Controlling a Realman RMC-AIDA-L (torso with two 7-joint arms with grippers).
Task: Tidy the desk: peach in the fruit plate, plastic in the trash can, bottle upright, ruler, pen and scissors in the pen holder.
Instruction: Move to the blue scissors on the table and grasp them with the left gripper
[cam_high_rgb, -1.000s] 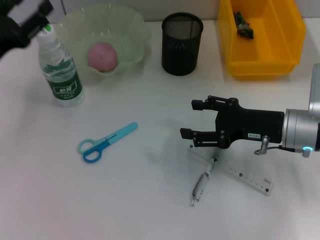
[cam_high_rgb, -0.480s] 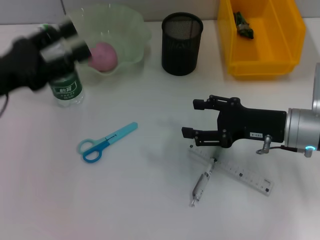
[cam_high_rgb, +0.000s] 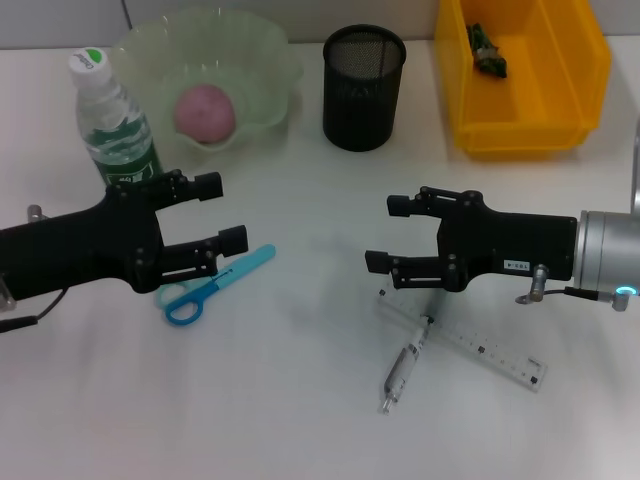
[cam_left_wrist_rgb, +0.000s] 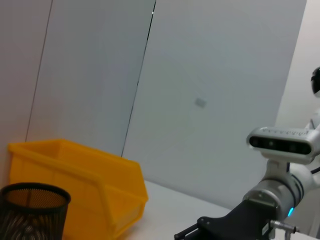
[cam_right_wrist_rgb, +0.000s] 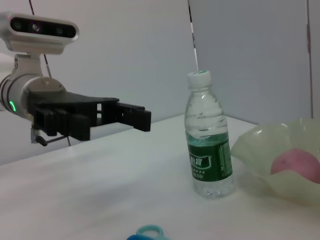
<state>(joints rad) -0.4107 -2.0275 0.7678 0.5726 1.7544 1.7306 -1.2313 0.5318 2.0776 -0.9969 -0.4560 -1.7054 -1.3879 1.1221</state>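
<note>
The bottle (cam_high_rgb: 112, 115) stands upright at the back left, beside the green fruit plate (cam_high_rgb: 270, 60) that holds the pink peach (cam_high_rgb: 205, 110). Blue scissors (cam_high_rgb: 210, 287) lie flat on the desk. My left gripper (cam_high_rgb: 220, 212) hovers open just above and left of their blades, holding nothing. The clear ruler (cam_high_rgb: 480, 350) and the pen (cam_high_rgb: 405, 365) lie crossed at the front right. My right gripper (cam_high_rgb: 386, 234) is open over their far end. The black mesh pen holder (cam_high_rgb: 364, 88) stands at the back middle. Crumpled plastic (cam_high_rgb: 488, 50) lies in the yellow trash can (cam_high_rgb: 520, 135).
In the right wrist view the bottle (cam_right_wrist_rgb: 207, 155) stands next to the fruit plate (cam_right_wrist_rgb: 260, 150), with the left gripper (cam_right_wrist_rgb: 135, 112) farther off. In the left wrist view are the trash can (cam_left_wrist_rgb: 75, 185) and the pen holder (cam_left_wrist_rgb: 30, 212). White desk lies between the two arms.
My left arm has swung from the bottle's cap at the back left down toward the scissors, and the bottle stays standing alone. The right gripper has barely shifted.
</note>
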